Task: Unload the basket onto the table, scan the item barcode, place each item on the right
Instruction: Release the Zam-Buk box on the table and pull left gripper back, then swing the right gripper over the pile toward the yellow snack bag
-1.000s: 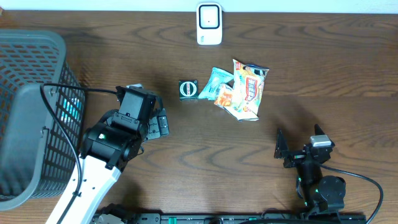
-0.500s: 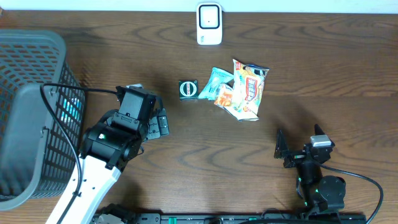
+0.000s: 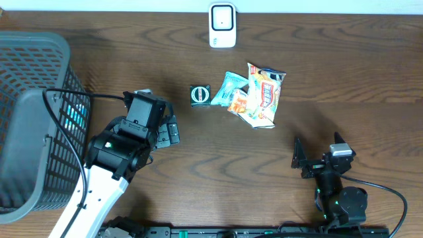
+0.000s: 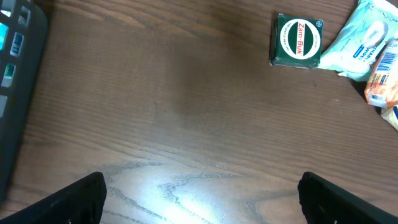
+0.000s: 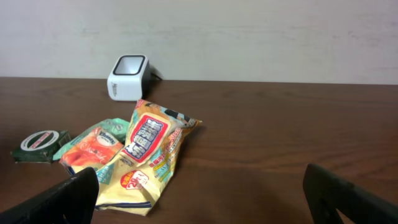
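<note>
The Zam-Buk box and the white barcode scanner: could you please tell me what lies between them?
Nothing: the overhead view shows only bare wooden table between the Zam-Buk box and the scanner.

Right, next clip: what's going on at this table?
Nothing is being handled yet. The left gripper is open and empty over the wooden table, between the grey basket and the green Zam-Buk box. The right gripper is also open and empty near the front edge, facing the pile of snack packets. The white scanner stands at the far edge, and no item has been picked up for scanning.
</note>
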`<state>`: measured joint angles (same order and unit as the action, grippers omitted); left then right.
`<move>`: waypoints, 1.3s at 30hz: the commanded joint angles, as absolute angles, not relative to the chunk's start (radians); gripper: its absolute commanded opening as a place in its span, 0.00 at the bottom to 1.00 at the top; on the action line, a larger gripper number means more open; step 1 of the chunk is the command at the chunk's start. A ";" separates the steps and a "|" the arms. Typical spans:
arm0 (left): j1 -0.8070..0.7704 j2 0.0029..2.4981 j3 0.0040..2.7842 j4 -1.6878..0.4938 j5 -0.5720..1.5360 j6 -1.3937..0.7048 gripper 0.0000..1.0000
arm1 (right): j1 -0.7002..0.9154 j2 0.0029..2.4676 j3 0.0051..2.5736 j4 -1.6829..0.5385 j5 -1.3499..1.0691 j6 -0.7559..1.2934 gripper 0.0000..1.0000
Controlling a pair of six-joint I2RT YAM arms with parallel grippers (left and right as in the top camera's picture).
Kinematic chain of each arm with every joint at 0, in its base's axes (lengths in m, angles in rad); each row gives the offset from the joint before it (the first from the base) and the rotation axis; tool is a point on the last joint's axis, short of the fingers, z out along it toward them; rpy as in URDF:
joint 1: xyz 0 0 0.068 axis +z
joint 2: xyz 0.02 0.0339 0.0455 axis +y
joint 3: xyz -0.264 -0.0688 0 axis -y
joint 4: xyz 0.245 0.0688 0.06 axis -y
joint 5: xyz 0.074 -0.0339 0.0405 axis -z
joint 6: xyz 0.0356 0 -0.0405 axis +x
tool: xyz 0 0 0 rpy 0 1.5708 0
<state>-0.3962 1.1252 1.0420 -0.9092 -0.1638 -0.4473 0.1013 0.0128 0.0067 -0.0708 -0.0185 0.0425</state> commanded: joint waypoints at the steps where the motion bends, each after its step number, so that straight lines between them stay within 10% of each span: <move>1: -0.393 1.130 1.046 -0.912 -0.180 -0.445 0.98 | 0.109 0.009 0.006 -0.075 -0.017 0.055 0.99; 21: -0.393 1.130 1.046 -0.912 -0.181 -0.445 0.98 | 0.109 0.009 0.006 0.020 -0.250 0.303 0.99; 39: -0.393 1.130 1.046 -0.912 -0.180 -0.445 0.98 | 0.109 0.113 0.128 0.845 -0.015 0.530 0.99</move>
